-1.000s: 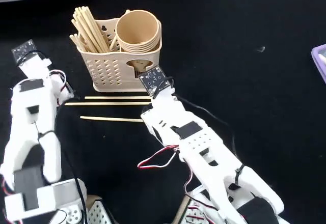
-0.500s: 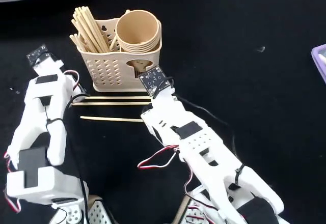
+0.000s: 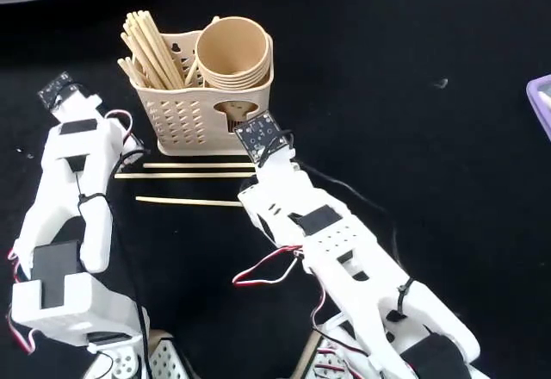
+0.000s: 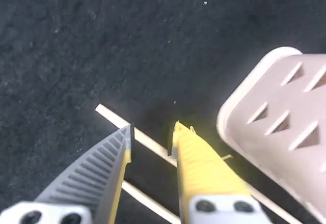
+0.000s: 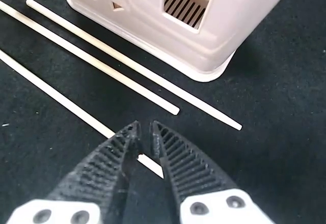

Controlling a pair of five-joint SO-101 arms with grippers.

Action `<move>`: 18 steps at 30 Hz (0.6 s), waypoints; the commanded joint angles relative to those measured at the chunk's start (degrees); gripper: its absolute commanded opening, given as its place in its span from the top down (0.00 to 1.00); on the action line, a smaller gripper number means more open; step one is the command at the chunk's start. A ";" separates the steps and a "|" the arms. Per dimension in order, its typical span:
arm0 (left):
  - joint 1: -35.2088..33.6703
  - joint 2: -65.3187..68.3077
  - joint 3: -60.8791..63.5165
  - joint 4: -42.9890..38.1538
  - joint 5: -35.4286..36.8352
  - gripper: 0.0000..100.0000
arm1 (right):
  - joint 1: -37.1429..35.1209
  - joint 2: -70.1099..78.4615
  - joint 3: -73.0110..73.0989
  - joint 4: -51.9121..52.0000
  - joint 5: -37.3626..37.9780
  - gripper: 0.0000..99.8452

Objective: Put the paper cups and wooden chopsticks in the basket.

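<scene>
The beige basket (image 3: 185,121) holds a stack of paper cups (image 3: 232,52) and a bundle of wooden chopsticks (image 3: 151,47). Three loose chopsticks lie on the black table in front of it: two close together (image 3: 189,170) and one nearer the arms (image 3: 185,201). My left gripper (image 4: 151,128) is open, its grey and yellow fingers straddling the left end of a chopstick (image 4: 145,143) beside the basket (image 4: 285,127). My right gripper (image 5: 143,126) hangs low over the right end of the nearest chopstick (image 5: 51,91), its fingers drawn together with only a slit, holding nothing.
The right arm (image 3: 301,215) stretches from the front edge to the basket's front right corner (image 5: 204,66). A purple container (image 3: 541,95) sits at the table's right edge. Open black table lies to the right of the basket.
The left arm swung in from the left to the chopsticks' left ends, then eased back slightly; the middle chopstick shifted a little. The right arm kept still.
</scene>
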 commanded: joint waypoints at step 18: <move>0.75 0.44 -2.68 -2.20 0.53 0.80 | 1.23 0.31 -1.71 -1.14 0.62 0.95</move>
